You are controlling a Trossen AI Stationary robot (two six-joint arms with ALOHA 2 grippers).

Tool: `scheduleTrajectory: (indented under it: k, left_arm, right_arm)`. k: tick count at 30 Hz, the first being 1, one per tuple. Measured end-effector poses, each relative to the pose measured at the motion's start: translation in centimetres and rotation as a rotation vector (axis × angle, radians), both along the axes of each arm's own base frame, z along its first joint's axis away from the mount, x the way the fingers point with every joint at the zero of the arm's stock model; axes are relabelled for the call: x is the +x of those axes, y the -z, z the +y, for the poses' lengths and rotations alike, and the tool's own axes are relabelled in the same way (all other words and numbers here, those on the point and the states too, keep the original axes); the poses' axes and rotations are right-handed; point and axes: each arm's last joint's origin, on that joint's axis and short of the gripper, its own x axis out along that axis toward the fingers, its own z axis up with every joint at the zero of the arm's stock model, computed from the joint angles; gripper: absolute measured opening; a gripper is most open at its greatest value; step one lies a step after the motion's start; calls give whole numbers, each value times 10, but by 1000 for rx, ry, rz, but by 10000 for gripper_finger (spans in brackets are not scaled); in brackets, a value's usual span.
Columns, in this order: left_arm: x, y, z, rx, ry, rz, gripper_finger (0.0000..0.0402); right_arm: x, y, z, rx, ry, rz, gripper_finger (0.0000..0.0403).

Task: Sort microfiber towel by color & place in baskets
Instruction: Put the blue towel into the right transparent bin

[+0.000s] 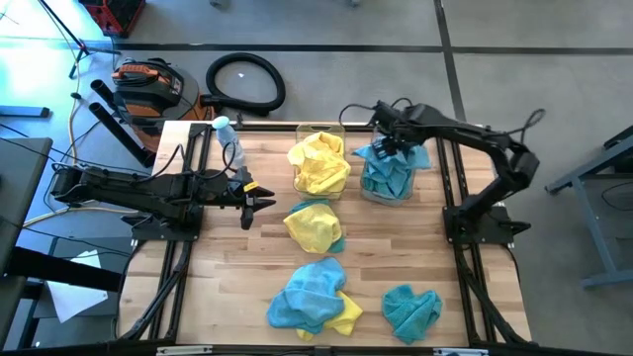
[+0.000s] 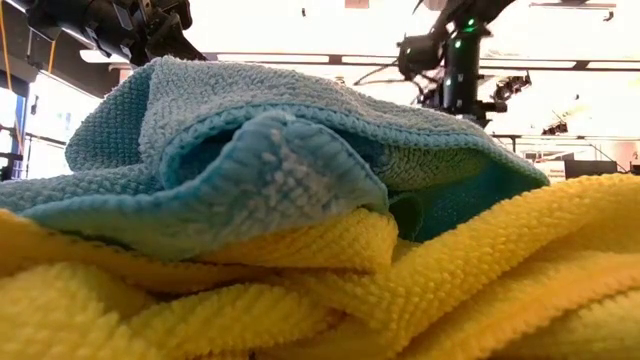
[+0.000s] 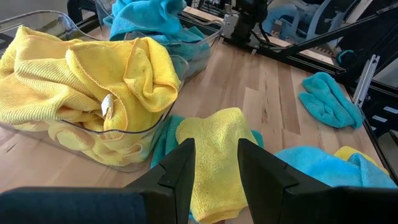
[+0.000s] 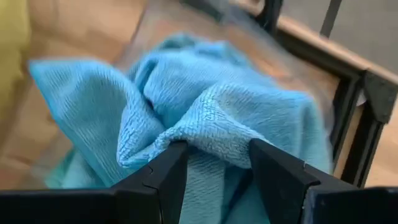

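Observation:
Two clear baskets stand side by side at the far middle of the table. One basket (image 1: 300,130) (image 3: 134,146) holds yellow towels (image 1: 318,163) (image 3: 74,81), the other basket (image 1: 381,196) (image 3: 202,46) holds teal towels (image 1: 391,170) (image 4: 205,112). My right gripper (image 1: 389,145) (image 4: 217,165) is open over the teal basket, with a raised fold of teal towel between its fingers. My left gripper (image 1: 265,204) (image 3: 216,171) is open and level above the table. It points at a yellow towel (image 1: 313,223) (image 3: 217,155) lying on a teal one. My right gripper comes from above with its open fingers (image 4: 166,171) on either side of a raised fold (image 4: 214,134) of the top teal towel. The fold fills the gap and meets both inner sides. The rest of that towel lies on the heap in the basket.
A heap of teal and yellow towels (image 1: 312,297) (image 2: 300,200) lies at the near edge and fills the low view. A lone teal towel (image 1: 410,309) (image 3: 329,99) lies near-right. A small clear bottle (image 1: 229,138) stands far-left. Bare wood shows between the heaps.

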Motion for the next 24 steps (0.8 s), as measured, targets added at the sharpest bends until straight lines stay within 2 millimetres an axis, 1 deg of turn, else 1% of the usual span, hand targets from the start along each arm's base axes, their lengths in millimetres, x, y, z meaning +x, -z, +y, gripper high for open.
scheduleTrajectory:
  k: [5, 9, 15, 17, 19, 24]
  left_arm:
    - [0, 0, 0, -1, 0, 0, 110]
    - [0, 0, 0, -1, 0, 0, 110]
    - [0, 0, 0, -2, 3, 0, 110]
    - [0, 0, 0, -2, 4, 0, 110]
    - [0, 0, 0, -2, 4, 0, 110]
    - [0, 0, 0, -3, 5, 0, 110]
  right_arm:
    - [15, 32, -7, 123, -23, 61, 171]
    - [28, 60, -13, 176, -63, 125, 171]
    - [45, 98, -15, 235, -132, 206, 171]
    - [48, 107, -15, 260, -143, 217, 171]
    - [49, 111, -15, 272, -155, 227, 171]
    - [51, 113, -14, 281, -199, 225, 171]
